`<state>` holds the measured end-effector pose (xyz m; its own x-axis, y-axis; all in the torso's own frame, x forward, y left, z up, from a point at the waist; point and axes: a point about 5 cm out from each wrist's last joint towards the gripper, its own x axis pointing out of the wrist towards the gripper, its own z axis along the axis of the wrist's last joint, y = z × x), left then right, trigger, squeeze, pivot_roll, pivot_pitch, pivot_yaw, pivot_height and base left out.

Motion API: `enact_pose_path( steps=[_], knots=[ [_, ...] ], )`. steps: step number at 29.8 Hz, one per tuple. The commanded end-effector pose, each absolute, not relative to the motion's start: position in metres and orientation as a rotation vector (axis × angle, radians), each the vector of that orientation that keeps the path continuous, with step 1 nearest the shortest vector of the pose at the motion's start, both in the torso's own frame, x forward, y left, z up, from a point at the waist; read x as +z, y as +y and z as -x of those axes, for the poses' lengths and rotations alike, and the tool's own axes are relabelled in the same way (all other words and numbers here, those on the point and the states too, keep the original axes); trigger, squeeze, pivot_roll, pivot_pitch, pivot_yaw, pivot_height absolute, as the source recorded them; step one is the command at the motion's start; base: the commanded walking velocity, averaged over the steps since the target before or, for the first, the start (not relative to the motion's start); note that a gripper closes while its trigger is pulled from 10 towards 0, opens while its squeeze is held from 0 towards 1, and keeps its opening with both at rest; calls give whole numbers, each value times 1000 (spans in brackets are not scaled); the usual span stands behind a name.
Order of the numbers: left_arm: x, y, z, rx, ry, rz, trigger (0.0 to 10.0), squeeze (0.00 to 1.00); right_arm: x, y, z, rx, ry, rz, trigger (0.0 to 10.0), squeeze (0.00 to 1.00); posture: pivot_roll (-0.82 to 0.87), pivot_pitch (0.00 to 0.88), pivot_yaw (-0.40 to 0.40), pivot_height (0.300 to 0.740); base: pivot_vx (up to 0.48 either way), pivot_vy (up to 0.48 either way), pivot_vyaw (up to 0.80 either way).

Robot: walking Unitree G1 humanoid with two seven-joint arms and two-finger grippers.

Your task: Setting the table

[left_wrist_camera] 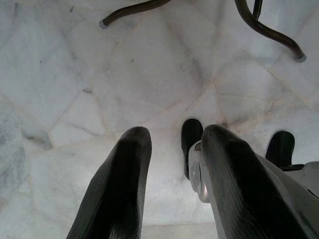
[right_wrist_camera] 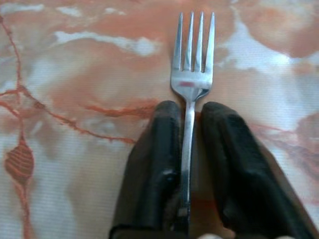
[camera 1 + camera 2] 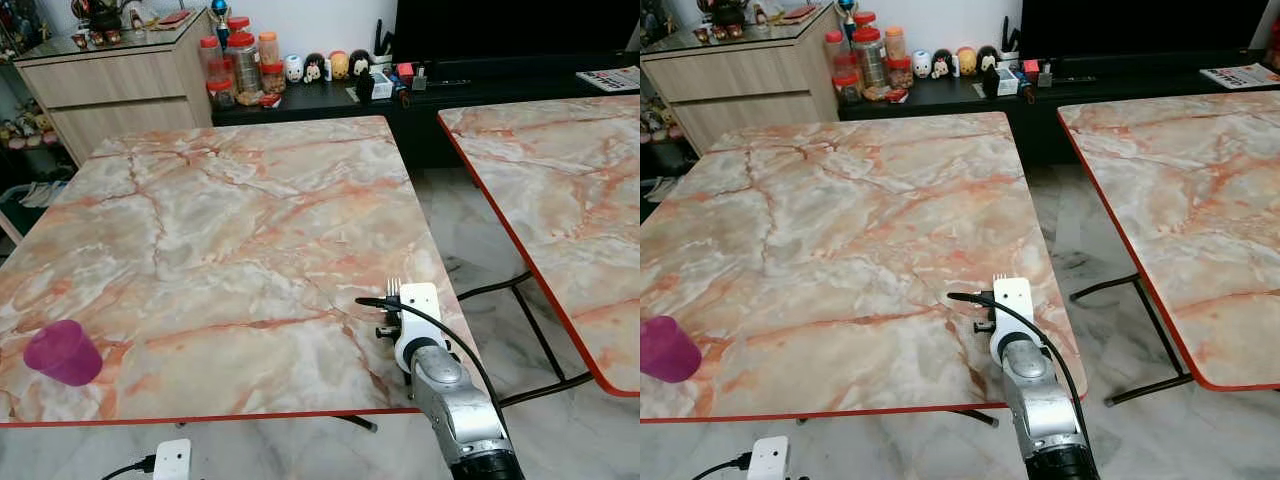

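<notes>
My right tool (image 2: 192, 149) is open around the handle of a silver four-tined metal fork (image 2: 192, 74), the two black fingers (image 2: 152, 164) standing apart on either side of the shaft. The tines stick out past the fingertips and lie flat over the orange-and-white marbled desk (image 3: 220, 220), pointing away from me. From my head, the right arm reaches over the near right corner of that desk, close to its red-trimmed front edge, and the fork's tines (image 3: 393, 288) just show beyond the white wrist housing.

My left tool (image 1: 169, 164) hangs idle below desk height, its two black fingers spread apart with a clear gap between them, aimed down at the pale marble-patterned floor (image 1: 75, 74). Curved black metal desk legs (image 1: 269, 30) cross the floor beyond it.

A translucent purple plastic cup (image 3: 63, 352) sits at the near left corner of the desk, well apart from the fork. A second desk with the same marbled top (image 3: 560, 190) stands to my right across a gap of floor. Behind both runs a low black cabinet (image 3: 330, 100) carrying red-lidded jars (image 3: 242, 62) and small round figurines (image 3: 326, 66), with a light wooden drawer unit (image 3: 110, 85) to its left.
</notes>
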<state>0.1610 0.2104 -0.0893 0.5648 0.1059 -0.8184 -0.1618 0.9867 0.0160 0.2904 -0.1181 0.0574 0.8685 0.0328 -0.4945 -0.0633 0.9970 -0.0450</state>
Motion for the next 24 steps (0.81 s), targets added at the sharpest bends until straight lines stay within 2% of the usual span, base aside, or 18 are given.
enact_pose_path(
  steps=[1,15,18,21,22,24],
  knots=[
    [-92,211,-156,171,981,77,10000,0,47,-113,-286,77,583,43,0,0,19,22,56,740,0,0,0],
    [-92,211,-155,173,982,76,10000,0,50,-111,-289,85,556,48,0,0,21,16,56,740,0,0,0],
    [-92,211,-156,172,981,75,10000,0,54,-110,-291,86,516,54,0,0,21,15,56,740,0,0,0],
    [-91,211,-157,174,977,75,10000,0,79,-107,-303,91,324,22,0,0,23,15,57,740,0,0,0],
    [-91,211,-157,175,976,75,10000,0,87,-106,-306,99,268,35,10000,0,23,14,58,740,0,0,0],
    [-91,211,-157,174,976,75,10000,0,96,-105,-310,105,219,35,10000,0,23,12,59,740,0,0,0]
  ],
)
